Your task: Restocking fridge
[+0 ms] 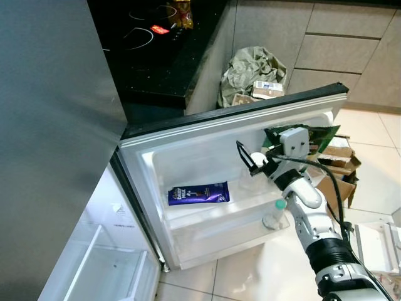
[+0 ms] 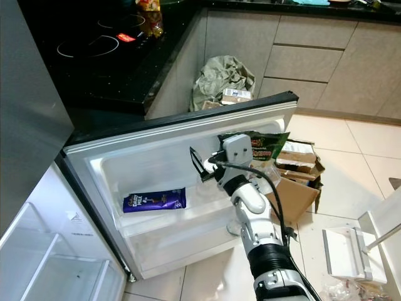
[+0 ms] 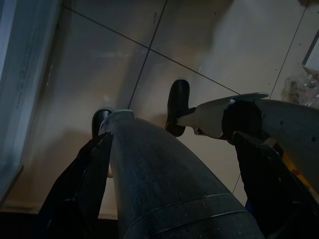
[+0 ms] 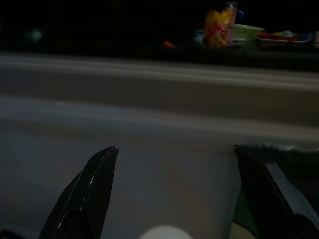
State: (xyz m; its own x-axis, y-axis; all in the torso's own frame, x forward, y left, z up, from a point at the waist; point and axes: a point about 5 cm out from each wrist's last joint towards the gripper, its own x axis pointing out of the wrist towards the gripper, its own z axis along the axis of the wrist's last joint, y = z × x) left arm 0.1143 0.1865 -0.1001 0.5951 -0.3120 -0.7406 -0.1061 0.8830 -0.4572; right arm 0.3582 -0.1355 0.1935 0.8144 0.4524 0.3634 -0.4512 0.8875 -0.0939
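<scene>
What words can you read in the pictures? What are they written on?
"Dairy Milk" on the purple chocolate bar lying in the fridge door shelf.
The green snack bag behind the right end effector has red printing, too blurred to read.
The boxes in the grey bag have labels too small to read.
The red display on the hob is too blurred to read.

Our silver right arm, black at the joints

We see our right arm (image 1: 307,207) in silver shells, a black cable looping along it, a boxy silver wrist block, and two long black fingers (image 1: 245,158).
</scene>
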